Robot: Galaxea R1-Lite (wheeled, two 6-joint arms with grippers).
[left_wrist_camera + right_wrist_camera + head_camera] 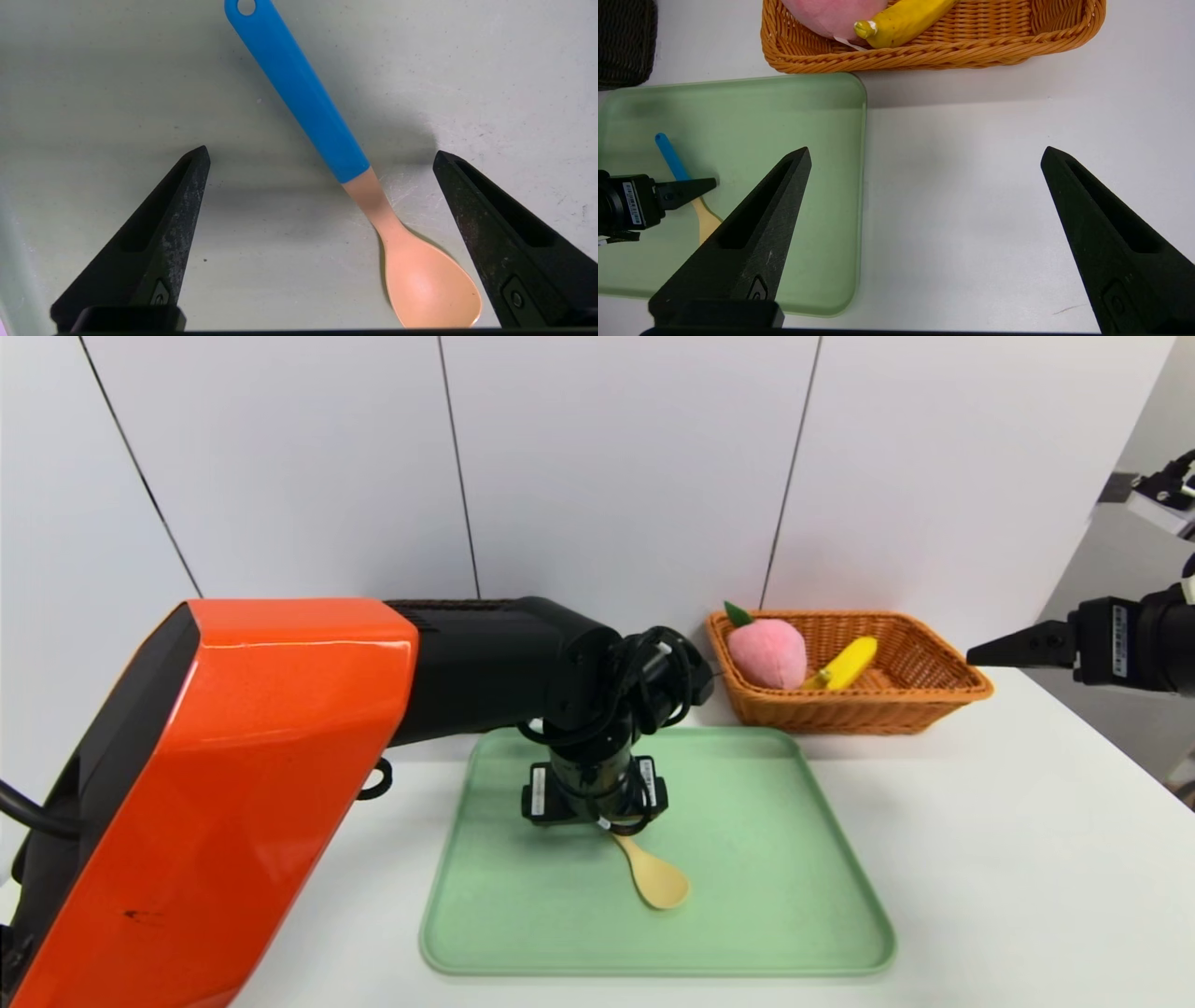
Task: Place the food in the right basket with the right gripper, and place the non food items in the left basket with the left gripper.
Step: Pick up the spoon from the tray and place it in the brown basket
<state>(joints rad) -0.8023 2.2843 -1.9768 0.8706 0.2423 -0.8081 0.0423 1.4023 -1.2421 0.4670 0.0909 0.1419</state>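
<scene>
The tan spoon (656,880) with a blue handle (299,88) lies flat on the green tray (794,859). My left gripper (321,156) hangs just above it, open, its fingers either side of the spot where blue handle meets tan neck, touching nothing. The pink plush peach (767,651) and the yellow banana (848,663) lie in the orange wicker basket (934,695) at the back right. My right gripper (926,154) is open and empty, held over bare table at the far right (1004,651). A corner of the dark brown basket (623,42) shows in the right wrist view. Tape roll and cup are out of view.
My left arm's large orange and black body (215,775) blocks the left part of the table in the head view. White table (1008,859) surrounds the tray; a white panel wall stands behind.
</scene>
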